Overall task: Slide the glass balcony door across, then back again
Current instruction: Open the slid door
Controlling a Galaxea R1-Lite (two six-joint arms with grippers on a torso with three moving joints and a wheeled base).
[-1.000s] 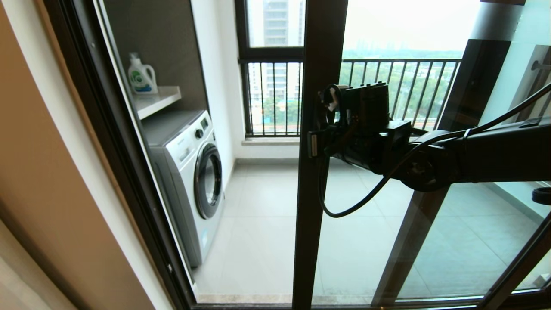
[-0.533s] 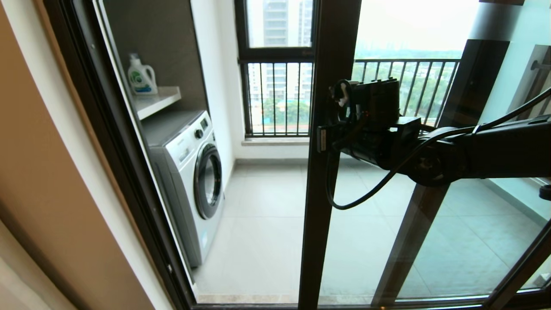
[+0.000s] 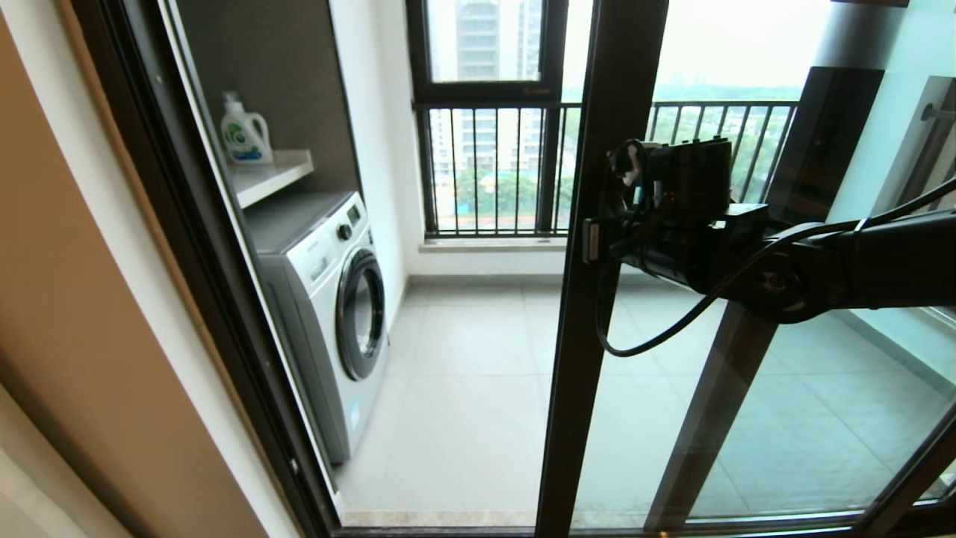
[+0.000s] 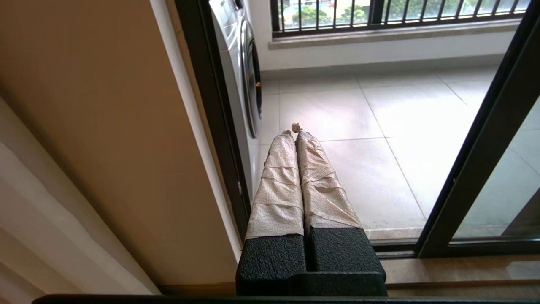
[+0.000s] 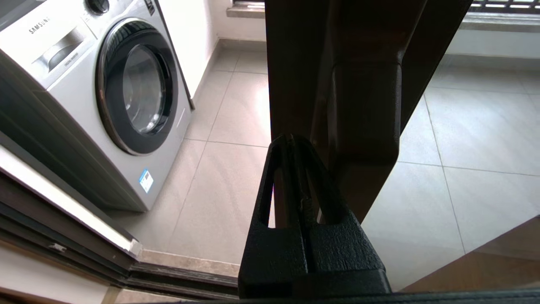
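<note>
The glass balcony door (image 3: 597, 314) stands partly slid aside, its dark stile running down the middle of the head view. My right gripper (image 3: 606, 240) reaches in from the right at mid height and rests against that stile. In the right wrist view the right gripper (image 5: 290, 141) is shut with nothing between its fingers, its tips lying on the stile (image 5: 295, 71) beside the black bar handle (image 5: 365, 118). My left gripper (image 4: 293, 130) is shut, with taped fingers, and hangs low by the left wall. From there the door's stile (image 4: 476, 160) shows to one side.
A white washing machine (image 3: 336, 299) stands just inside the balcony at the left, with a detergent bottle (image 3: 245, 133) on the shelf above it. The dark door jamb (image 3: 216, 299) borders the opening. A railed window (image 3: 485, 164) is behind, a second dark-framed glass panel (image 3: 821, 149) at right.
The door's stile and my right gripper have moved together to the right, widening the opening beside the washing machine. The left gripper's view gives no earlier frame.
</note>
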